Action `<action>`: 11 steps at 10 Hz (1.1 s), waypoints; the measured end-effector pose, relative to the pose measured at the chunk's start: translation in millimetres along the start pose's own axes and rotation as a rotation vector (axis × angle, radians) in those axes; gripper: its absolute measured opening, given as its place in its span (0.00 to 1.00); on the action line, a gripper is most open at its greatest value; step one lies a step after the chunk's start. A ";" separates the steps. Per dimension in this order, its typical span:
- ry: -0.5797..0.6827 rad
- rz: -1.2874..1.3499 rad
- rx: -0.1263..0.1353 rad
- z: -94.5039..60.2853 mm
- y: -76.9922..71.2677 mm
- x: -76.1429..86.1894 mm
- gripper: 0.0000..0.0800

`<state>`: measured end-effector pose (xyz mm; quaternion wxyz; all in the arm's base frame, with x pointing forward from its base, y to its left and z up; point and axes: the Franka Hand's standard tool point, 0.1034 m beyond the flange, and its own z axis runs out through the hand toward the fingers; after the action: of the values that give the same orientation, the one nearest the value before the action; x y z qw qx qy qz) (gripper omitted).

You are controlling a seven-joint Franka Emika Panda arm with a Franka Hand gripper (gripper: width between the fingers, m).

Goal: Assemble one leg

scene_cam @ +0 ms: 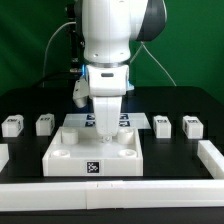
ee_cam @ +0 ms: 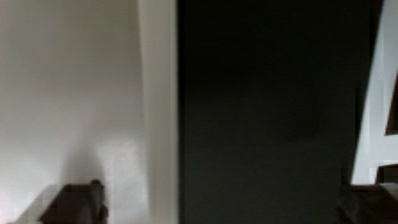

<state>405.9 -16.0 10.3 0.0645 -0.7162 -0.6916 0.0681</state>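
Note:
The large white tabletop (scene_cam: pixel 70 150) lies in the middle of the black table, with a tag on its front wall. My gripper (scene_cam: pixel 105 124) hangs low over its far edge. Four small white legs with tags stand in a row: two on the exterior view's left (scene_cam: pixel 12 125) (scene_cam: pixel 44 123) and two on the right (scene_cam: pixel 163 124) (scene_cam: pixel 191 125). In the wrist view my gripper (ee_cam: pixel 222 205) is open, its dark fingertips (ee_cam: pixel 75 205) wide apart. Between them are a white surface (ee_cam: pixel 80 90), probably the tabletop, and bare black table (ee_cam: pixel 267 110). No leg is held.
The marker board (scene_cam: pixel 124 122) lies just behind the tabletop, partly hidden by my gripper. White rails border the table at the front (scene_cam: pixel 110 196), the exterior view's right (scene_cam: pixel 211 156) and left (scene_cam: pixel 3 156). A white shape (ee_cam: pixel 382 90) shows at the wrist view's edge.

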 end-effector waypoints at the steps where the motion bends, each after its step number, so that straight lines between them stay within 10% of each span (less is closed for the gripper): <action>1: 0.000 0.001 0.000 -0.1 -0.1 0.4 0.81; 3: 0.000 0.011 0.000 -0.6 0.1 0.7 0.80; 6: 0.000 0.011 0.002 0.1 -0.2 0.4 0.19; 11: 0.001 0.012 -0.012 -1.4 2.7 0.4 0.10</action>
<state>408.8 -15.7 11.2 0.0603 -0.7209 -0.6874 0.0640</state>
